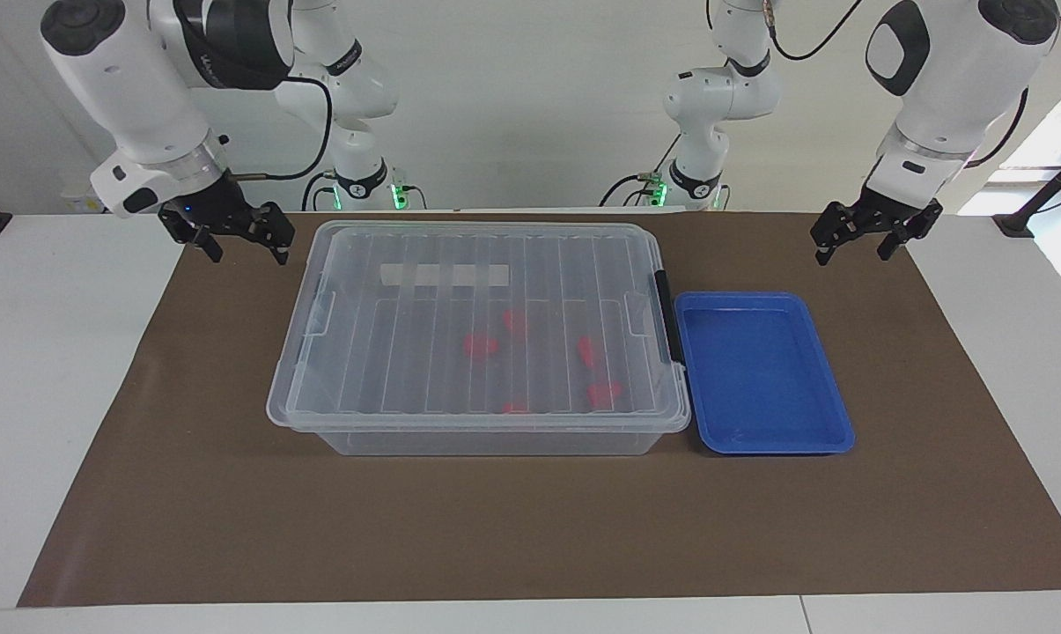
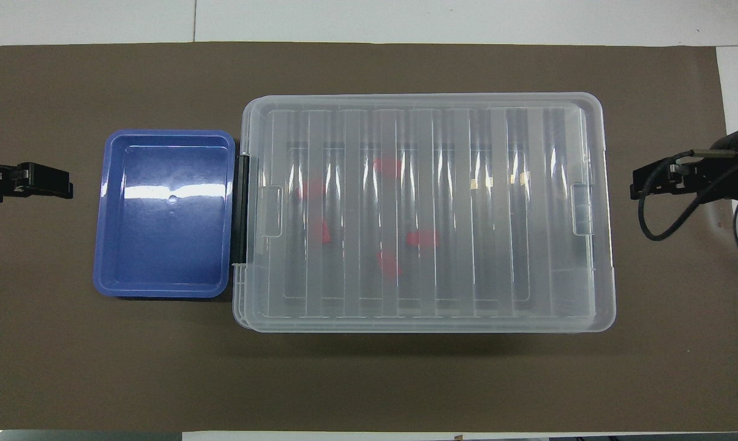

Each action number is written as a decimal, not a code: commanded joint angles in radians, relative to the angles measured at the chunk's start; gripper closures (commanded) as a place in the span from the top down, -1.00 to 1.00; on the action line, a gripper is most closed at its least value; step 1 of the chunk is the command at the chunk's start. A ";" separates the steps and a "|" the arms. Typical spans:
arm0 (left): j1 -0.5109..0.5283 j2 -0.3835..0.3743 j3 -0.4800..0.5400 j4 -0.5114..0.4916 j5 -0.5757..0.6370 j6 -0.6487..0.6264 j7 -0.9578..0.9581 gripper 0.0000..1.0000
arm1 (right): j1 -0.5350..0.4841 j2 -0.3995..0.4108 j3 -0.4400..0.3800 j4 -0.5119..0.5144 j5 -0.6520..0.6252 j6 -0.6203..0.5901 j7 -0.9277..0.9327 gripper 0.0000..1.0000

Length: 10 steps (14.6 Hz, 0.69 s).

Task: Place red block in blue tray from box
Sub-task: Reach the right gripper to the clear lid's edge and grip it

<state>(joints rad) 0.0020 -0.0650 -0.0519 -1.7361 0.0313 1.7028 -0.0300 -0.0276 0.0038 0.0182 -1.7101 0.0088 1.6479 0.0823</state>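
One lidded box [image 1: 477, 339], five red blocks [image 1: 480, 346] inside, one blue tray [image 1: 834, 387]

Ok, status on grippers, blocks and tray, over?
Left gripper and right gripper open, empty, above the mat. Red blocks inside the box, lid on. Blue tray empty.

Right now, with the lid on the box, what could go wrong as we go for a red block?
1. The lid is on the box, so no red block can be reached until it is off.
2. The blue tray sits right beside the black latch; unlatching may knock it.
3. The right tool hangs open beside the box's end and could bump it; the left tool waits, open.
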 commanded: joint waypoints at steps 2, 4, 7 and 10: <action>0.013 -0.016 -0.008 -0.005 -0.013 -0.014 0.010 1.00 | 0.005 -0.014 0.022 -0.117 0.011 0.081 0.037 1.00; 0.013 -0.016 -0.008 -0.005 -0.013 -0.012 0.010 1.00 | 0.005 -0.013 0.023 -0.118 0.011 0.084 0.050 1.00; 0.013 -0.016 -0.008 -0.005 -0.013 -0.014 0.010 1.00 | 0.005 -0.007 0.023 -0.141 0.011 0.114 0.068 1.00; 0.012 -0.016 -0.009 -0.005 -0.013 -0.012 0.010 1.00 | 0.005 -0.004 0.025 -0.170 0.011 0.171 0.063 1.00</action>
<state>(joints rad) 0.0020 -0.0650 -0.0520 -1.7361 0.0313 1.7028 -0.0300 -0.0190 0.0127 0.0389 -1.8367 0.0095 1.7645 0.1325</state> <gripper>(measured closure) 0.000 0.000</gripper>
